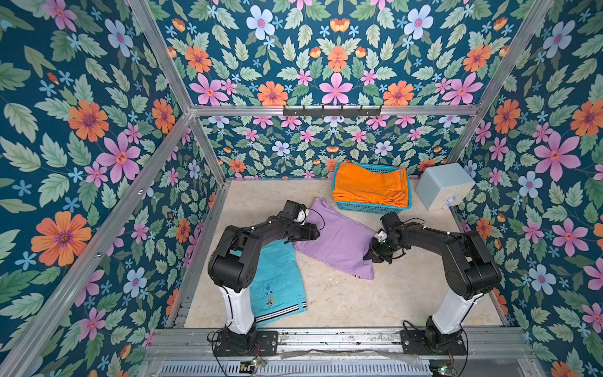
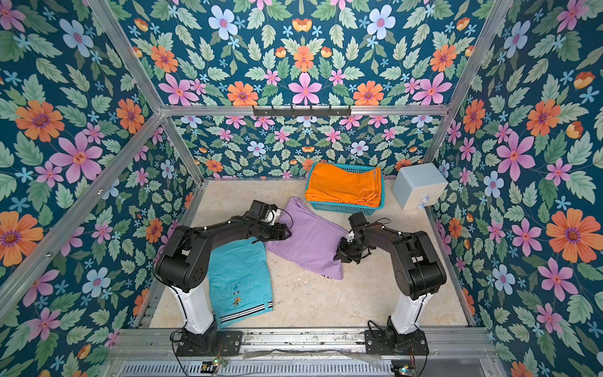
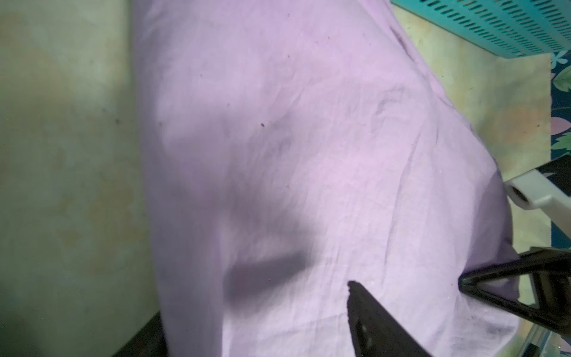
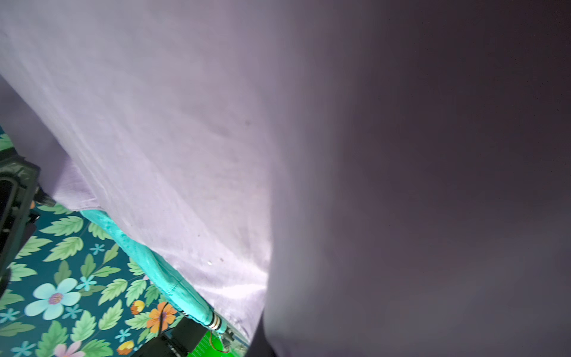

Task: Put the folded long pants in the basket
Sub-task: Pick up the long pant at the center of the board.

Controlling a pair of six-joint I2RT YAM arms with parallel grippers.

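Sprawling aslant, creased – lilac pants

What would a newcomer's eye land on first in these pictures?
The orange pants heaped in the teal basket at the back stand out first, set against loud flowered walls. Next come the lilac pants, spread in the middle of the table between the two arms, and the turquoise pants, partly under the left arm.
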